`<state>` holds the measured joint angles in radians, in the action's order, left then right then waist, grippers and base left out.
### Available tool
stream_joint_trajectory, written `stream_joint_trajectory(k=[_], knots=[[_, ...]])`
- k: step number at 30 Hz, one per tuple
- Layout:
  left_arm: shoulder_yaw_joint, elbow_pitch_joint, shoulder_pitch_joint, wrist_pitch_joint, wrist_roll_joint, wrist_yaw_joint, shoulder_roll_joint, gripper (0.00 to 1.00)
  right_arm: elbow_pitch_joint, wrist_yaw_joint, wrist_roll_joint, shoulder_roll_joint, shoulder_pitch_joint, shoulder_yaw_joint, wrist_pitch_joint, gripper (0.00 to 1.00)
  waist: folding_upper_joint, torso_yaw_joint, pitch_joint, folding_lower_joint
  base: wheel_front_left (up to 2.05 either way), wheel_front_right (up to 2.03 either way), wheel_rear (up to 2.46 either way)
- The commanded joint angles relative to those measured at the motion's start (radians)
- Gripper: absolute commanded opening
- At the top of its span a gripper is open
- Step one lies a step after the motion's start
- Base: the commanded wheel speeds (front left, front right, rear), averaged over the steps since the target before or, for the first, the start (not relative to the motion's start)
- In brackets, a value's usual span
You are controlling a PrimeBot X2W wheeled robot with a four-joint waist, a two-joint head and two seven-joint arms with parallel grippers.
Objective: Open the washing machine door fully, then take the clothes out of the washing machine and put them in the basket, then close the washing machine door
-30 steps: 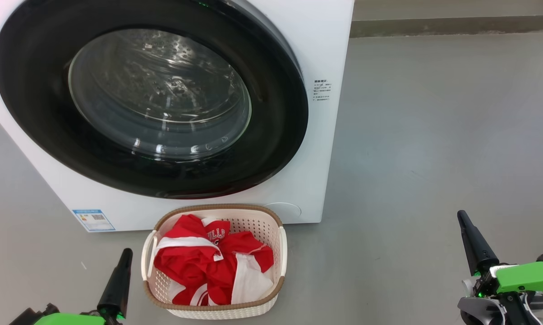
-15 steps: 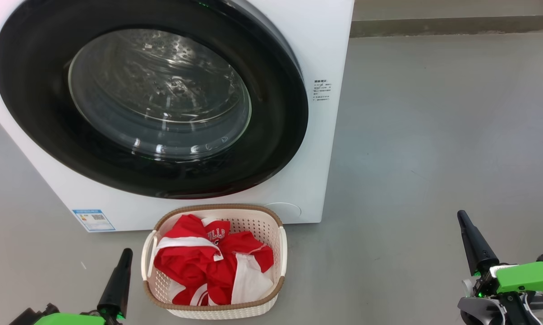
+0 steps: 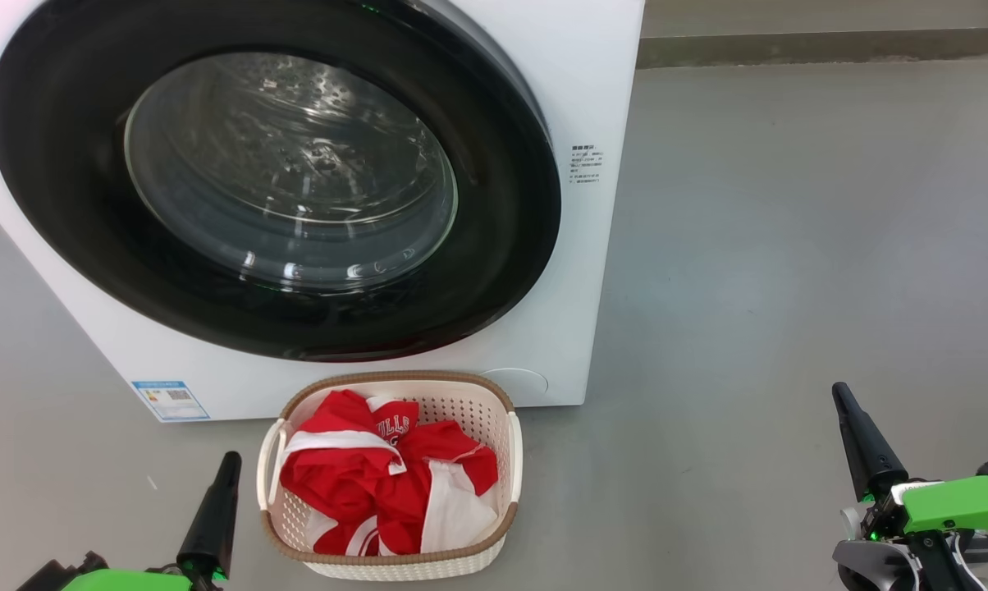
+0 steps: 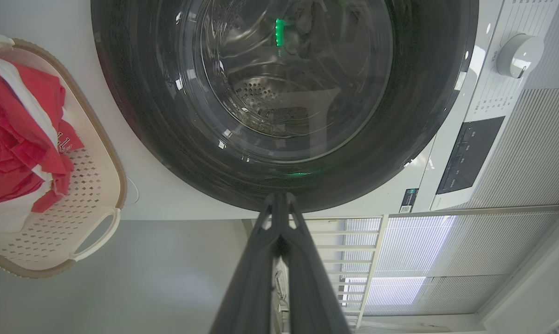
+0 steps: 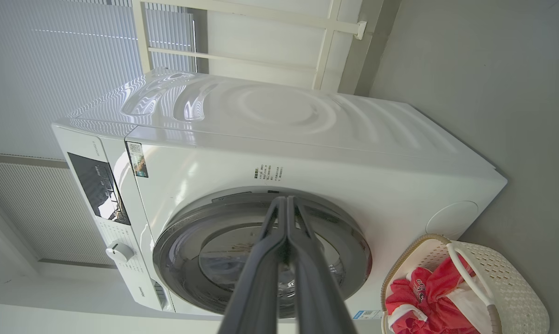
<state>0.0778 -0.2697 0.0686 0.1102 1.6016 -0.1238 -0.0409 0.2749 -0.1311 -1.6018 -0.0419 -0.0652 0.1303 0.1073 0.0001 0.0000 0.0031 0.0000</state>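
"Head view, left side first: what was the left end effector point(image 3: 230, 461) doing?"

"It was clenched, fingers pressed together, holding nothing, well above the floor point(image 3: 789, 246), at about the height of the washing machine door. The left wrist view gave the same pinched tips with nothing between them."

"And to its right?"

"The basket point(image 3: 494, 427) stood lower down, on the floor, with the clothes point(image 3: 363, 484) heaped inside in a red and white bundle. Up ahead of both end effectors was the washing machine point(image 3: 601, 98), and the washing machine door point(image 3: 289, 172) lay flat against its front. Through the glass I saw bare steel drum point(image 3: 297, 123) and no fabric."

"Then the far right?"

"The right end effector point(image 3: 841, 396) was clenched too and empty. It touched nothing, and the basket sat well apart, off to its left."

"So which step was in hand?"

"My reading was the closing step, at its tail end. Unloading looked finished. Whether the latch had caught I could not tell."

"What did the next move call for?"

"Probably a check. If any gap showed, a firm push with closed fingertips on the black rim; otherwise just keeping both arms clear."
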Motion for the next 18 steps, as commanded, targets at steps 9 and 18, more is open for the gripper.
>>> stream_joint_trajectory(k=[9, 18], knots=[[0.036, 0.025, 0.039, 0.003, 0.007, -0.007, -0.009, 0.00, -0.030, 0.000, -0.006, -0.008, -0.043, -0.015, 0.007, 0.00, -0.0001, 0.000, 0.000, 0.0000, 0.00, 0.00, 0.00], [0.036, 0.025, 0.039, 0.003, 0.007, -0.007, -0.009, 0.00, -0.030, 0.000, -0.006, -0.008, -0.043, -0.015, 0.007, 0.00, -0.0001, 0.000, 0.000, 0.0000, 0.00, 0.00, 0.00]])
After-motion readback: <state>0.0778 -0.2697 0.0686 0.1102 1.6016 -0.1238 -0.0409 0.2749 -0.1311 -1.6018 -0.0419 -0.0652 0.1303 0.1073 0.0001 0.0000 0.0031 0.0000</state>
